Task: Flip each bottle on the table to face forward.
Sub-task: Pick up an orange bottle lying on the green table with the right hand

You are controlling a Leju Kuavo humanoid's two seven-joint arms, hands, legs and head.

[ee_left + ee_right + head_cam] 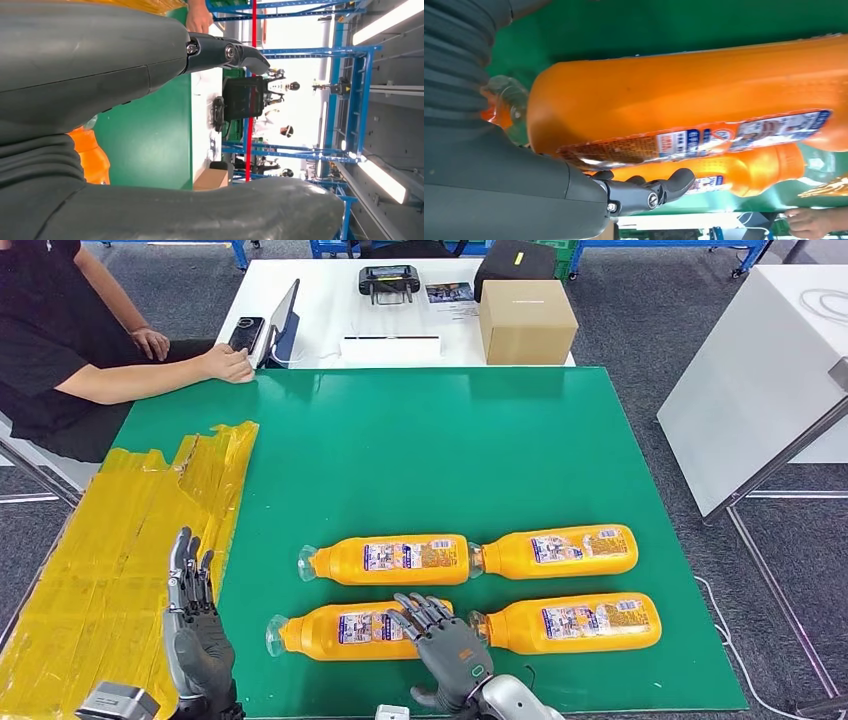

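The left hand hangs spread and empty over yellow tape. Four orange bottles lie sideways in two rows on the green mat, labels up. The right hand moves spread fingers over the near-left bottle.

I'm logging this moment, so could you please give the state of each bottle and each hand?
Near-left bottle: lying on its side, right hand's fingers over it.
Near-right bottle: lying, untouched.
Far-left bottle: lying, untouched.
Far-right bottle: lying, untouched.
Right hand: moving over the near-left bottle.
Left hand: open, holding nothing.
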